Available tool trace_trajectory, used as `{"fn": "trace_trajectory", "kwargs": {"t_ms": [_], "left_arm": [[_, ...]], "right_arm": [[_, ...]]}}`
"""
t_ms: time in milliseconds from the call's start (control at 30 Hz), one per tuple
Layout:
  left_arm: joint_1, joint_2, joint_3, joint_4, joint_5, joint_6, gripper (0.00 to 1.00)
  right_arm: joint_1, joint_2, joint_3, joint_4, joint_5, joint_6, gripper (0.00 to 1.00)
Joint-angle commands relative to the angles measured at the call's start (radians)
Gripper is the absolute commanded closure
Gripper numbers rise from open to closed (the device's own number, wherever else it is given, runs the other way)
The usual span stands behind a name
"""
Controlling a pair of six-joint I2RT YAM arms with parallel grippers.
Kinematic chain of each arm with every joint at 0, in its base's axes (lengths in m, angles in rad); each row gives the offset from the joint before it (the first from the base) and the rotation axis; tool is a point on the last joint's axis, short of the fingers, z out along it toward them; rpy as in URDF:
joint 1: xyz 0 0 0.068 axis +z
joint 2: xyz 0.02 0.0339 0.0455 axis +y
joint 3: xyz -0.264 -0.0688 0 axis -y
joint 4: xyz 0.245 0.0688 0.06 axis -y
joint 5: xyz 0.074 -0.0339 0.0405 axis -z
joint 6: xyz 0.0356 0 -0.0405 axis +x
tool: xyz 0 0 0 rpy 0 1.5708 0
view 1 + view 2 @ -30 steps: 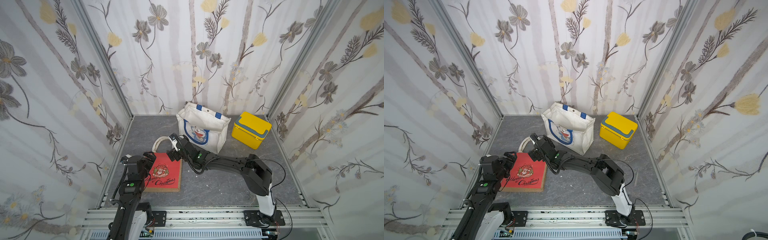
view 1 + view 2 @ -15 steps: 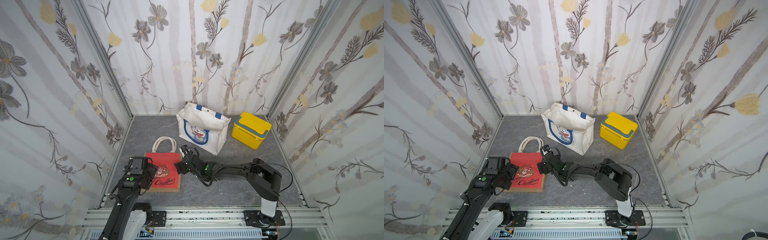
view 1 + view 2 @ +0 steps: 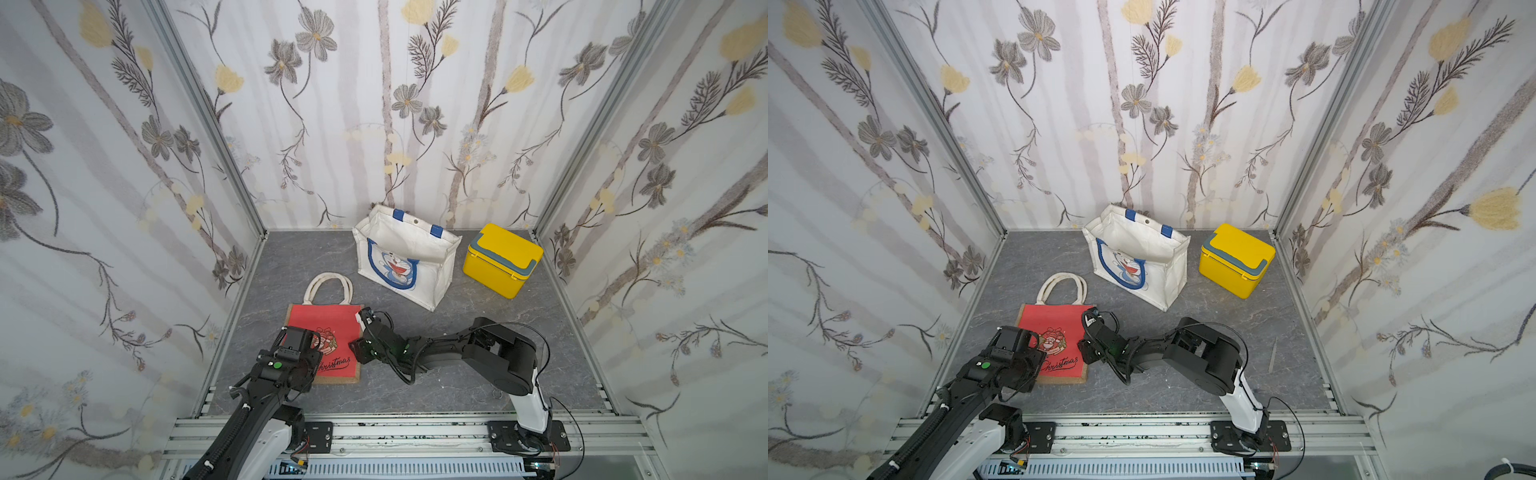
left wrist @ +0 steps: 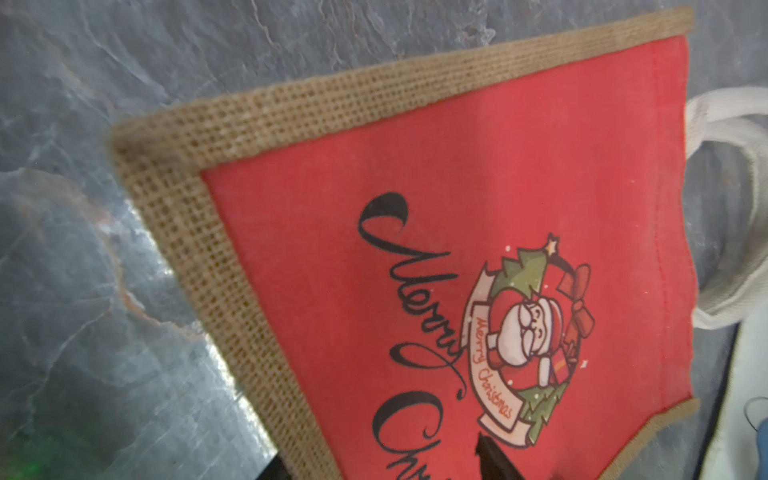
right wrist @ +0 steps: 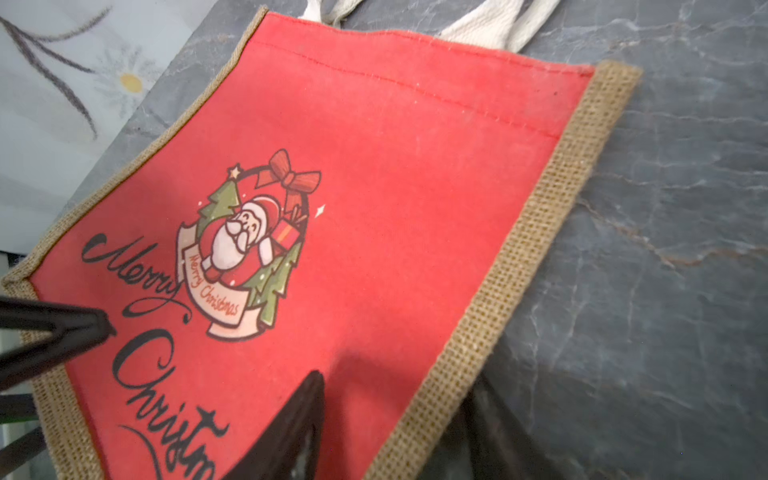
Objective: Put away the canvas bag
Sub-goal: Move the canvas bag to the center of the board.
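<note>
The canvas bag [image 3: 328, 322] [image 3: 1059, 320] lies flat on the grey floor: red front with a Santa print, burlap border, white handles [image 3: 328, 282] pointing to the back. My left gripper [image 3: 301, 334] [image 4: 382, 465] straddles its bottom border. One of its fingers rests over the red cloth [image 4: 498, 187] and the other sits outside the burlap, with a clear gap between them. My right gripper [image 3: 354, 347] [image 5: 395, 411] straddles the right border low down in the same way. One of its fingers is above the red cloth [image 5: 395, 166], the other beyond the edge.
A white tote with a blue cartoon print [image 3: 405, 266] [image 3: 1138, 257] stands open at the back. A shut yellow box [image 3: 500, 259] [image 3: 1235, 259] stands to its right. Papered walls close in three sides. The right arm's elbow [image 3: 498, 357] lies low over the floor.
My right gripper slid from the bag's top corner by the handles down its right edge toward the front. The left gripper moved down from the left border to the bottom border. Both pairs of jaws have narrowed.
</note>
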Motion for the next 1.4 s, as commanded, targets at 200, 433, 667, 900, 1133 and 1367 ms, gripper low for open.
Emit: {"fn": "trace_trajectory", "kwargs": {"t_ms": [200,433,667,900,1133,1367], "left_arm": [[0.002,0.154,0.012,0.145,-0.017,-0.076,0.77],[0.035,0.217,0.008,0.216,0.016,-0.065,0.91],[0.106,0.223,-0.008,0.217,-0.016,-0.019,0.91],[0.223,0.241,0.003,0.245,-0.037,0.073,0.52],[0.402,0.225,0.045,0.206,-0.11,0.147,0.35],[0.446,0.126,0.121,0.07,-0.15,0.167,0.23]], "right_arm": [[0.013,0.059,0.05,0.053,-0.039,0.001,0.83],[0.015,0.08,0.076,0.05,-0.021,-0.005,0.92],[0.018,0.118,0.137,0.013,-0.005,0.002,1.0],[0.008,0.222,0.312,-0.069,0.006,0.039,1.0],[-0.017,0.273,0.418,-0.092,0.013,0.069,1.0],[-0.019,0.302,0.475,-0.092,0.007,0.075,1.0]]}}
